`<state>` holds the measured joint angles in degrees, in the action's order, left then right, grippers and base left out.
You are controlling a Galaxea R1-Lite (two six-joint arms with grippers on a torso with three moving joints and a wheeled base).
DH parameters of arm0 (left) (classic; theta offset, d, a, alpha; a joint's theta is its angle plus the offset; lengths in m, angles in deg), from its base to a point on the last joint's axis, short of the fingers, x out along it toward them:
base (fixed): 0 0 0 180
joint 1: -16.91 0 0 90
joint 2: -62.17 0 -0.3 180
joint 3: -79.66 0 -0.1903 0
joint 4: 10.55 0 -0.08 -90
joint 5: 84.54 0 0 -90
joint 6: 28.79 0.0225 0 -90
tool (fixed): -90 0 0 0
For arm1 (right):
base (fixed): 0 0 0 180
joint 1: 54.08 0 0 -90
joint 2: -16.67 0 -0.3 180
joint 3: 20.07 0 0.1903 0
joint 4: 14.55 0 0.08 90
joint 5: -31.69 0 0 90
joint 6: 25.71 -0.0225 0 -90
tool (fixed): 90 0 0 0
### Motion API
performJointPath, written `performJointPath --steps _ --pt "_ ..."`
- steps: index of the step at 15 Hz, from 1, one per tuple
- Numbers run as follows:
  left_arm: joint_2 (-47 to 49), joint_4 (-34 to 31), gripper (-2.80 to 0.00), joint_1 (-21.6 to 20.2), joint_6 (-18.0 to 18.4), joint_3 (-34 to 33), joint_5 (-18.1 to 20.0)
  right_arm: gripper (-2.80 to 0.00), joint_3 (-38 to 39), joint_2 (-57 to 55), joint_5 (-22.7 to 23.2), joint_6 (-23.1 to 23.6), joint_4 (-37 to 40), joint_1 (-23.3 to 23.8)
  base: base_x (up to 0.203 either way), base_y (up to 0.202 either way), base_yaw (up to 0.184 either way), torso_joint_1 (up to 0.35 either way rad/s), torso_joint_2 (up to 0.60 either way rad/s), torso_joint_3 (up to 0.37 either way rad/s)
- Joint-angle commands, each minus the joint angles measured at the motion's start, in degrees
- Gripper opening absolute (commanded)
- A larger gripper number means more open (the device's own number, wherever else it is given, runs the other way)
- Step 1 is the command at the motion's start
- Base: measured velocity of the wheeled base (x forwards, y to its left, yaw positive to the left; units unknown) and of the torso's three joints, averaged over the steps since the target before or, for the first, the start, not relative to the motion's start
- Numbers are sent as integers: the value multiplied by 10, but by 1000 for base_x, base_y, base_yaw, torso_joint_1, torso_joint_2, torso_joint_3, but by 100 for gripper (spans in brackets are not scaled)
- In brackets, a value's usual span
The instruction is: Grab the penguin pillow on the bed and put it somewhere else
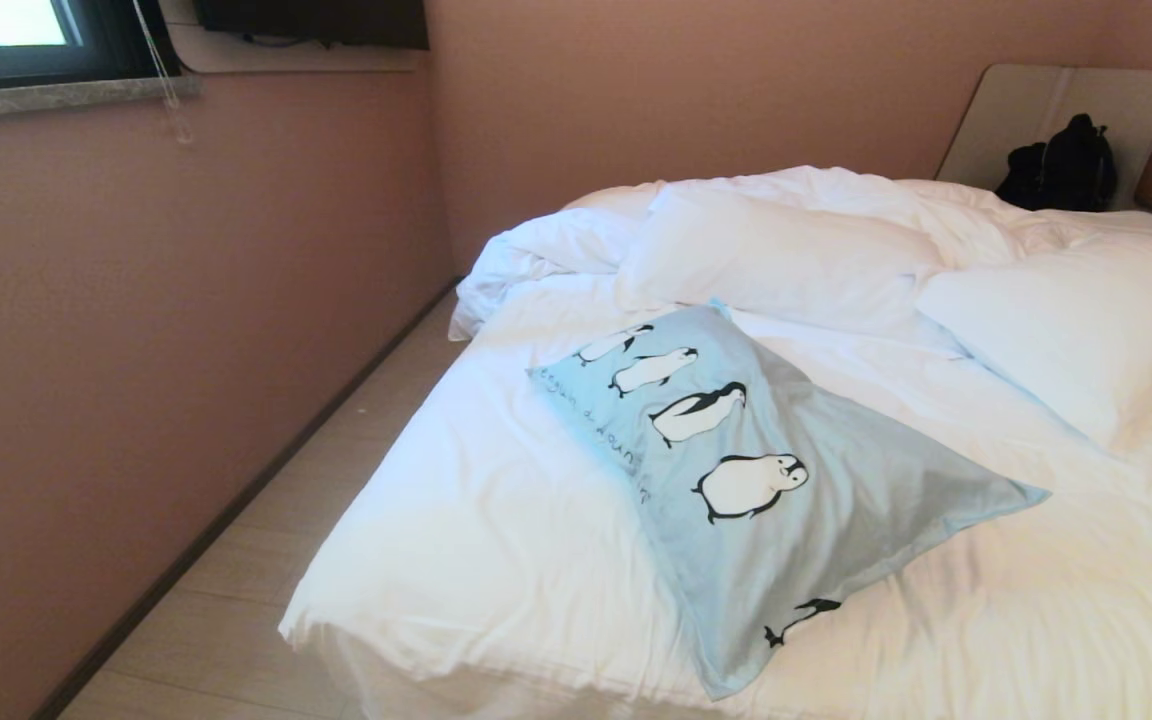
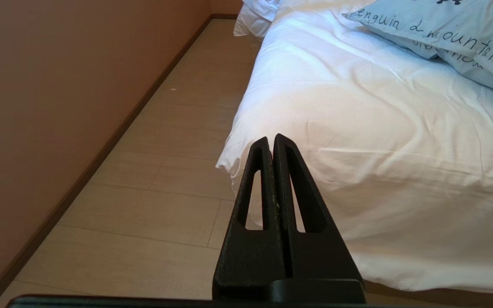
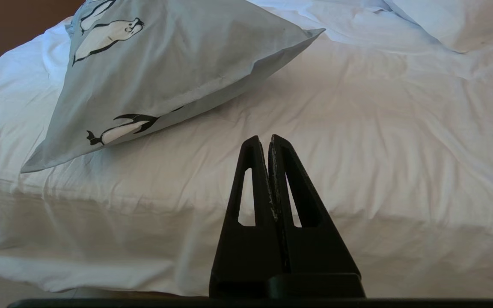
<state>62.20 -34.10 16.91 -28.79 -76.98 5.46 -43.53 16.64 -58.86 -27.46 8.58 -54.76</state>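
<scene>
Cotton-soft penguin pillow (image 1: 756,470) looks light and floppy; pinch its corner at five o'clock. Both grippers, left gripper (image 2: 272,143) and right gripper (image 3: 267,143), closed, empty.

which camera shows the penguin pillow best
The head view: the whole penguin pillow lies on the bed, with its row of penguins visible. The left wrist view catches only one lettered edge; the right wrist view shows it low, from near one corner.
</scene>
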Motion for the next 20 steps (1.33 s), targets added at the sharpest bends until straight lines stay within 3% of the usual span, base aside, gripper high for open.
performJointPath --steps 1,4,8,20 --pt "0 0 -280 0 0 0 0 -280 0 -1 0 0 0 0 0 0 0 0 0 0" --pt "0 0 -280 0 0 0 0 -280 0 -2 -1 3 0 0 0 0 0 0 0 0" --pt "0 0 -280 0 1 0 1 -280 0 -2 8 55 -1 0 0 0 0 0 0 0" --pt "0 0 -280 0 1 0 1 -280 0 -2 6 53 1 0 0 0 0 0 0 0"
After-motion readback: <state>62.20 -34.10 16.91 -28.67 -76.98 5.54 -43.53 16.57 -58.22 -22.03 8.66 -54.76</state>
